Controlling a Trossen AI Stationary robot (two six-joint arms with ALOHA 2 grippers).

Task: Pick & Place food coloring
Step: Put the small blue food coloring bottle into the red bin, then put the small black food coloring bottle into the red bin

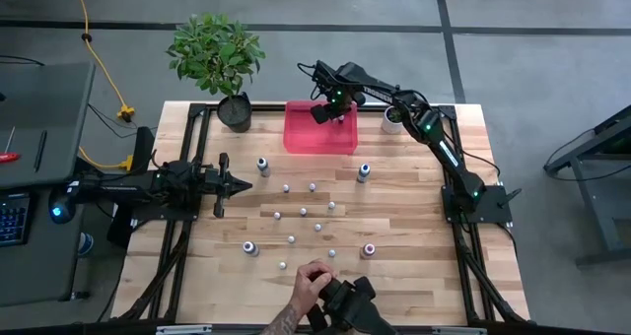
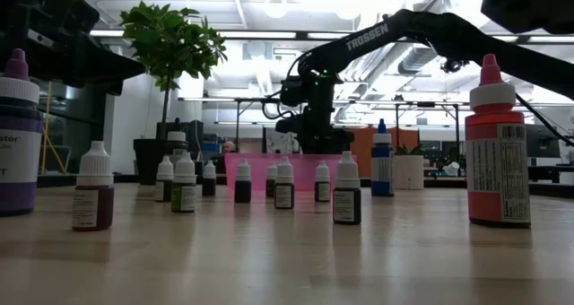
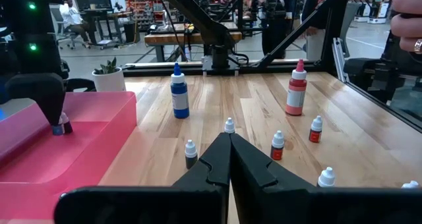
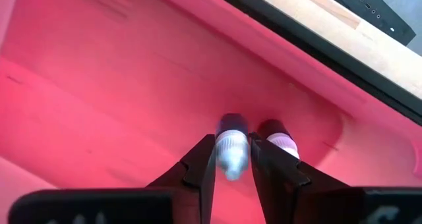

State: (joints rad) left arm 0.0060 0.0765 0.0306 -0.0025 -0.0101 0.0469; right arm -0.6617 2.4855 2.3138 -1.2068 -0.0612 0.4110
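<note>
Inside the pink bin, the right end effector grips a small bottle between its fingers, beside another bottle.

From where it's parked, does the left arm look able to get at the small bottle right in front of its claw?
Probably yes. The left claw sits shut at the table's left side, pointing at the small bottle. Bare wood lies between them, and the right claw is off over the pink bin.

Right pincer extended, fingers narrow; left pincer closed (idle).
</note>
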